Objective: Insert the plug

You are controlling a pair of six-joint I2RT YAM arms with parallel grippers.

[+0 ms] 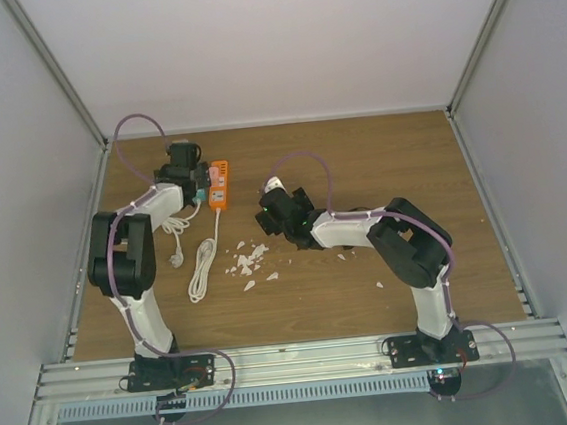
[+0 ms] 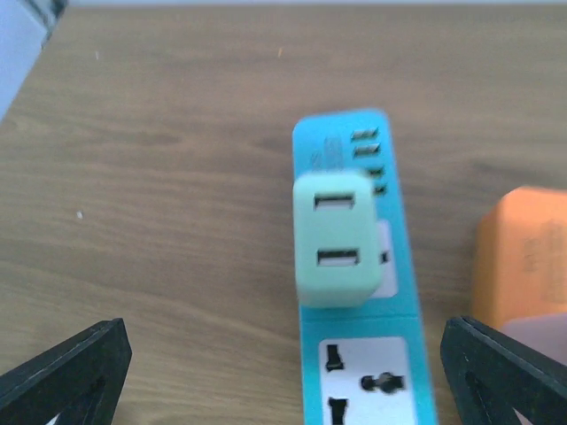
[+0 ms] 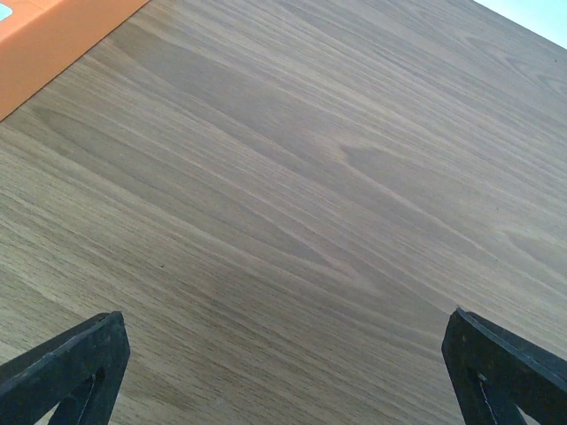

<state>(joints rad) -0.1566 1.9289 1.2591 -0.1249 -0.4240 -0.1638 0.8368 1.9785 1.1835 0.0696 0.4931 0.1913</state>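
A mint-green plug (image 2: 335,239) with two USB ports stands seated in a socket of the blue power strip (image 2: 332,142); a free socket shows just below it. My left gripper (image 2: 282,354) is open, its black fingers (image 2: 71,376) wide apart on either side of the strip and touching nothing. From above, the left gripper (image 1: 188,179) hangs over the strip's teal edge (image 1: 202,193) at the far left of the table. My right gripper (image 3: 283,345) is open over bare wood, and the top view shows the right gripper (image 1: 266,212) near the table's middle.
An orange power strip (image 1: 220,184) lies right beside the blue one, and a corner of this orange strip (image 3: 53,35) shows in the right wrist view. A white coiled cable (image 1: 203,265) and white scraps (image 1: 250,261) lie in front of the strips.
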